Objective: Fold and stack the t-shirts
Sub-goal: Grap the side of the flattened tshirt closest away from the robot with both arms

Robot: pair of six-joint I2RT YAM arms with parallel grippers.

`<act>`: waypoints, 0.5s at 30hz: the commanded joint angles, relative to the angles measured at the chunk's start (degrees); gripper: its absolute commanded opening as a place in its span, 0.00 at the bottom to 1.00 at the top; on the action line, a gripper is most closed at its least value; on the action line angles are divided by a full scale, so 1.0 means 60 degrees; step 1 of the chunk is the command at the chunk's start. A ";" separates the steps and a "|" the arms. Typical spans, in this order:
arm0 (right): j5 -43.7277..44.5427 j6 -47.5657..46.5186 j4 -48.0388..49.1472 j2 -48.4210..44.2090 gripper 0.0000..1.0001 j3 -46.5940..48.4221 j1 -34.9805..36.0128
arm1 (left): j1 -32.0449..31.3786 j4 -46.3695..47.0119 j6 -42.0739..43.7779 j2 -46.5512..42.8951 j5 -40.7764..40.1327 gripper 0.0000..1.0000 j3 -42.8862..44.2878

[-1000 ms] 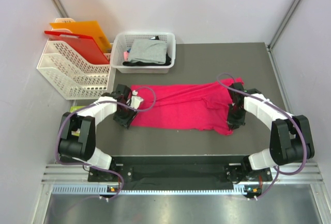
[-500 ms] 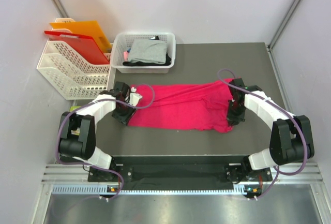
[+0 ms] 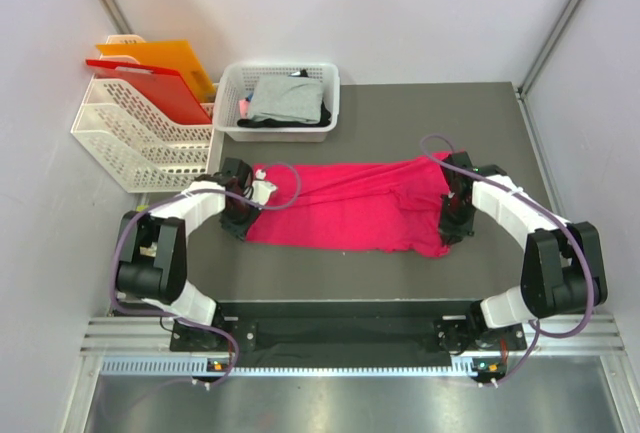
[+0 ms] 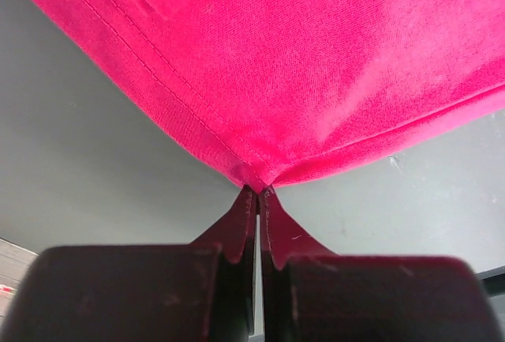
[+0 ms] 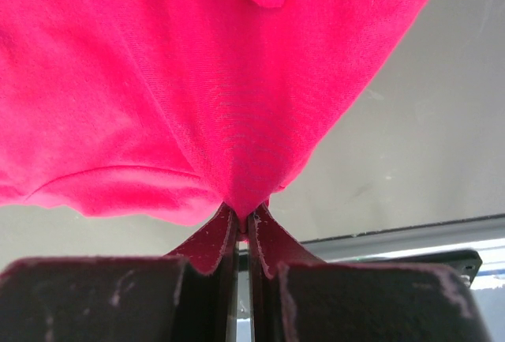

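Observation:
A bright pink-red t-shirt (image 3: 345, 208) lies spread lengthwise across the middle of the dark table. My left gripper (image 3: 247, 221) is at its left end, shut on a corner of the cloth (image 4: 258, 180). My right gripper (image 3: 446, 228) is at the shirt's right end, shut on a bunched edge of the same shirt (image 5: 245, 204). A grey t-shirt (image 3: 285, 96) lies folded on top of a black one (image 3: 322, 113) in the white basket (image 3: 278, 135) at the back.
A white mesh rack (image 3: 135, 143) at the back left holds an orange folder (image 3: 165, 61) and a red folder (image 3: 150, 88). The table's front edge runs just before the arm bases (image 3: 340, 328).
My left gripper has slid a little towards the shirt's left corner and closed on it. The right gripper has stayed shut on the right end.

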 commanded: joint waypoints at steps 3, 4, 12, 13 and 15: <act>-0.0032 -0.0150 -0.0843 -0.0466 0.00 0.0747 0.0218 | 0.0201 -0.0295 0.0107 -0.0307 0.0536 0.00 0.0529; -0.0076 -0.0208 -0.0989 -0.0569 0.00 0.0762 0.0247 | 0.0244 -0.0428 0.0165 -0.0467 0.0595 0.00 0.0660; -0.0750 0.0026 -0.2322 -0.1726 0.00 0.0294 0.0906 | 0.0523 -0.1717 0.0956 -0.1843 0.0449 0.00 0.0573; -0.0750 0.0055 -0.2382 -0.1814 0.00 0.0265 0.0965 | 0.0538 -0.1921 0.1044 -0.1962 0.0434 0.00 0.0559; -0.0750 0.0070 -0.2499 -0.1946 0.00 0.0162 0.1038 | 0.0567 -0.2127 0.1117 -0.2298 0.0434 0.00 0.0530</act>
